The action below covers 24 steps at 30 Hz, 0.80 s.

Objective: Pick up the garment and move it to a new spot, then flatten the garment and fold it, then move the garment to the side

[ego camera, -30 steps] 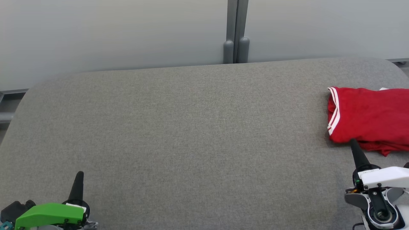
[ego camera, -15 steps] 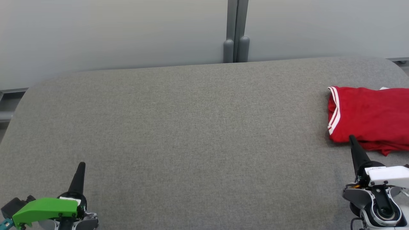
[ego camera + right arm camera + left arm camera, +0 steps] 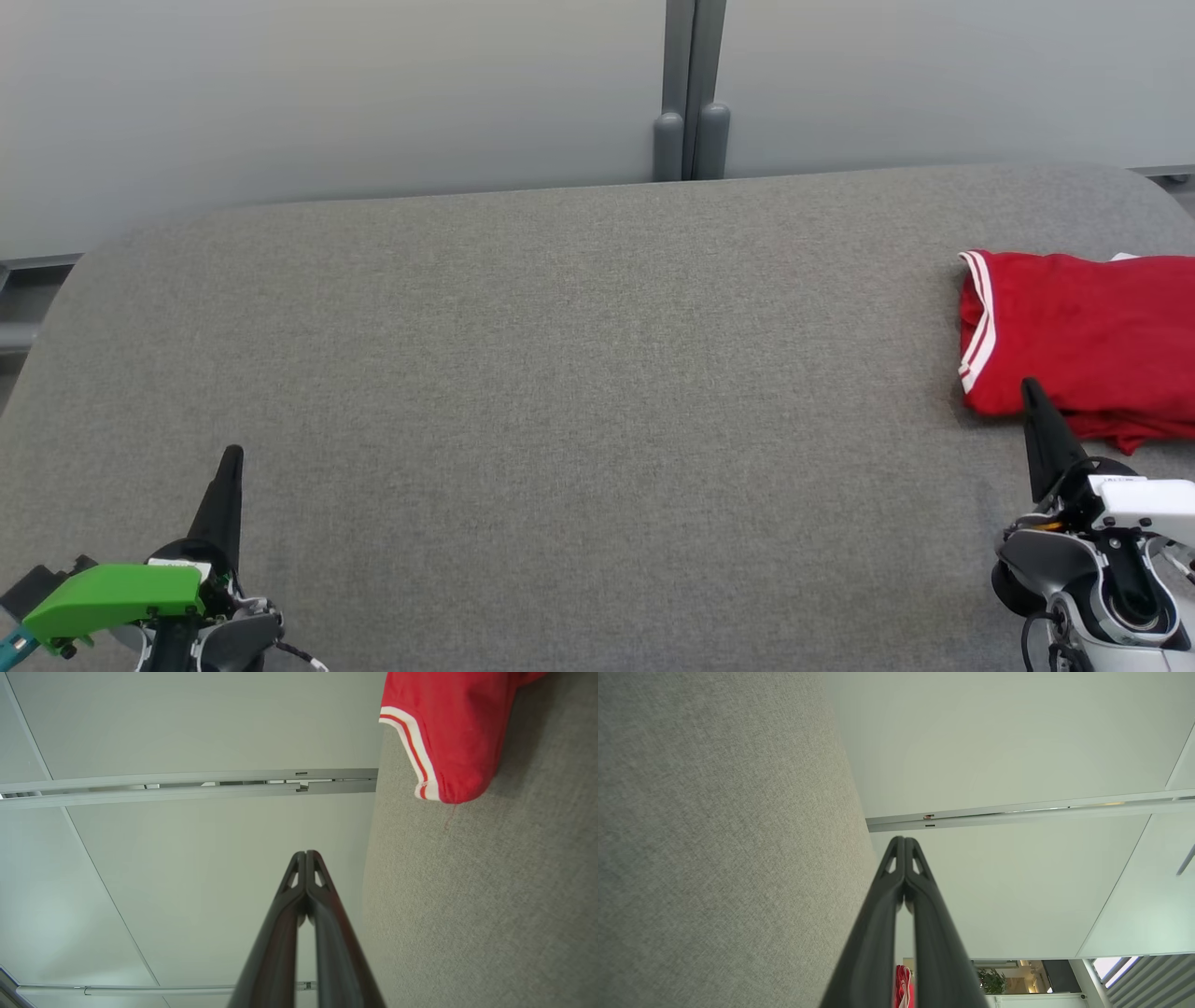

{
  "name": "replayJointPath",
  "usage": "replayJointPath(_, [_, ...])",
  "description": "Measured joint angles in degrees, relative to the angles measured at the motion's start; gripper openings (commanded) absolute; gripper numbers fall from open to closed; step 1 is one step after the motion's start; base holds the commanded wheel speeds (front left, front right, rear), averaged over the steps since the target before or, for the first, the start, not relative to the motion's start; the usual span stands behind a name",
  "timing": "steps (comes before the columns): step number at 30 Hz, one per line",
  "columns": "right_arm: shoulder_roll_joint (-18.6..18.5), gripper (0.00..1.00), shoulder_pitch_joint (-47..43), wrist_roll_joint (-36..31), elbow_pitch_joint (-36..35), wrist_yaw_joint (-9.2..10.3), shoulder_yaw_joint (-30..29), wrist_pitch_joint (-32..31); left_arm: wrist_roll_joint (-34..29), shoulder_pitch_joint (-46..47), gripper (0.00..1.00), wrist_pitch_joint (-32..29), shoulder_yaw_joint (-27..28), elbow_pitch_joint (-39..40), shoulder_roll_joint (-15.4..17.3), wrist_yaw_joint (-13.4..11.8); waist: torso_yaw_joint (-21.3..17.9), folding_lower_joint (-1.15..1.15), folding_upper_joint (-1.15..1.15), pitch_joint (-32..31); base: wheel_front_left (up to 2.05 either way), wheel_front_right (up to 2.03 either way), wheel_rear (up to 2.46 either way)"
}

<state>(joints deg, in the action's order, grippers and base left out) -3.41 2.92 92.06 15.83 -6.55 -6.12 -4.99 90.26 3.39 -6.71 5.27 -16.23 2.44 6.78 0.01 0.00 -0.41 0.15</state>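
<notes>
The red garment (image 3: 1083, 341) with white-striped trim lies folded at the right edge of the grey table (image 3: 560, 373). It also shows in the right wrist view as the garment (image 3: 448, 728) at the top right, and as a small red patch (image 3: 903, 989) between the fingers in the left wrist view. My right gripper (image 3: 1030, 387) is shut and empty, its tip in front of the garment's near left corner; whether they touch I cannot tell. My left gripper (image 3: 231, 455) is shut and empty at the lower left, over bare table. Both pairs of fingers meet at their tips (image 3: 904, 841) (image 3: 307, 855).
A pale wall with a grey vertical post (image 3: 689, 93) stands behind the table's far edge. The table's rounded corners lie at the far left and far right. Wide bare fabric stretches between the two grippers.
Both grippers have turned, mostly in place, staying shut. The right tip still shows against the garment's near edge. The garment has not moved.
</notes>
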Motion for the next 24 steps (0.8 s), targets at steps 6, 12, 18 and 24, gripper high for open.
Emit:
replayJointPath(6, [0.11,0.0,0.34,0.4,0.12,-0.01,-0.26,-0.1,1.34,0.13,0.0,-0.3,0.03,0.01,-0.09,0.25,0.0,0.0,0.0,0.0,0.0,0.0,0.0])
replayJointPath(12, [0.12,0.0,0.34,0.4,0.22,-0.01,-0.29,-0.11,1.34,0.13,0.0,-0.3,0.03,0.03,-0.09,0.25,0.0,0.0,0.0,0.0,0.0,0.0,0.0])
replayJointPath(18, [0.13,0.0,0.34,0.4,0.26,-0.01,-0.3,-0.11,1.34,0.13,0.0,-0.29,0.02,0.07,-0.1,0.25,0.0,0.0,0.0,0.0,0.0,0.0,0.0])
replayJointPath(24, [0.13,0.0,0.34,0.41,0.3,-0.01,-0.31,-0.11,1.34,0.13,0.0,-0.29,0.02,0.09,-0.1,0.25,0.0,0.0,0.0,0.0,0.0,0.0,0.0])
